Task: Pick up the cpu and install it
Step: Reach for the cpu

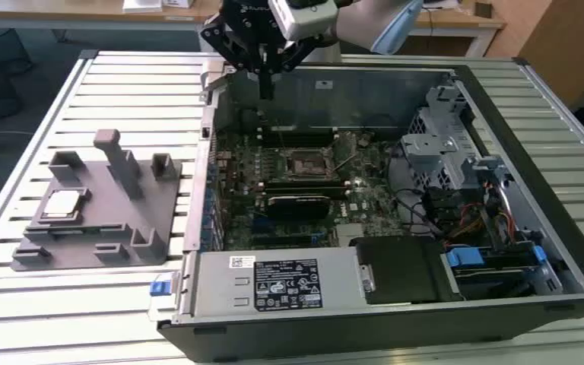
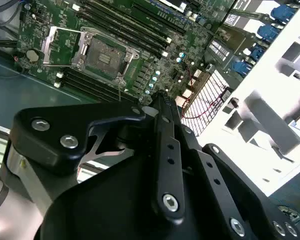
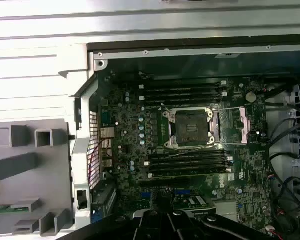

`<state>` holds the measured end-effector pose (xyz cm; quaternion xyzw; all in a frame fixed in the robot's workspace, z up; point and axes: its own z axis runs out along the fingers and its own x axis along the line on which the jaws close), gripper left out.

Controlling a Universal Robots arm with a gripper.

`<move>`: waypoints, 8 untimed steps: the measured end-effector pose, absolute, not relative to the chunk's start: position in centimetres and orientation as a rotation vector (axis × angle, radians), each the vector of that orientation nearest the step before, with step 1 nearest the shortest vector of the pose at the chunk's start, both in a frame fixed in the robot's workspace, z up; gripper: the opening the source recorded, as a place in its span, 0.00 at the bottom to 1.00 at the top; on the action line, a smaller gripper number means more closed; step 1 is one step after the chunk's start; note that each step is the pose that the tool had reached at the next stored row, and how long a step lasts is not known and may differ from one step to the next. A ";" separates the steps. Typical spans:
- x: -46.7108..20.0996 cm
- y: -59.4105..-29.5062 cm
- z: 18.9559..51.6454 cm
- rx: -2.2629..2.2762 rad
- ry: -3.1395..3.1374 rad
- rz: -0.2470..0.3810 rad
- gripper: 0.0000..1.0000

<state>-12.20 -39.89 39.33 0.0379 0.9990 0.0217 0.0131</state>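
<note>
The small, flat, square cpu with a pale silvery metal top (image 1: 61,204) lies on the grey plastic fixture tray (image 1: 119,217), beside the open black computer case (image 1: 373,327) (on the exterior view's left). Well apart from it, the black gripper (image 1: 265,93) hangs over the case's far wall, fingers pressed together on nothing. The black-framed square socket (image 1: 306,160) on the green board lies uncovered.

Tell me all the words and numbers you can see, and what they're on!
Black label on the grey power supply: print too small to read.
White sticker beside it: too small to read.
Motherboard markings: too small to read.
cpu in the grey tray: no text legible.
</note>
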 end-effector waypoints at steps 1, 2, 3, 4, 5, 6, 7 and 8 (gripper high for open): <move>-12.2 -39.9 39.3 0.118 3.112 0.068 0.11; -12.2 -39.9 39.3 0.118 3.112 0.068 0.11; -12.2 -39.9 39.3 0.118 3.112 0.068 0.11; -12.2 -39.9 39.3 0.118 3.112 0.068 0.11; -12.2 -39.9 39.3 0.118 3.112 0.068 0.11; -12.2 -39.9 39.3 0.118 3.112 0.068 0.11; -12.3 -39.9 39.3 0.118 3.113 0.067 0.11; -12.3 -39.9 39.3 0.118 3.113 0.067 0.11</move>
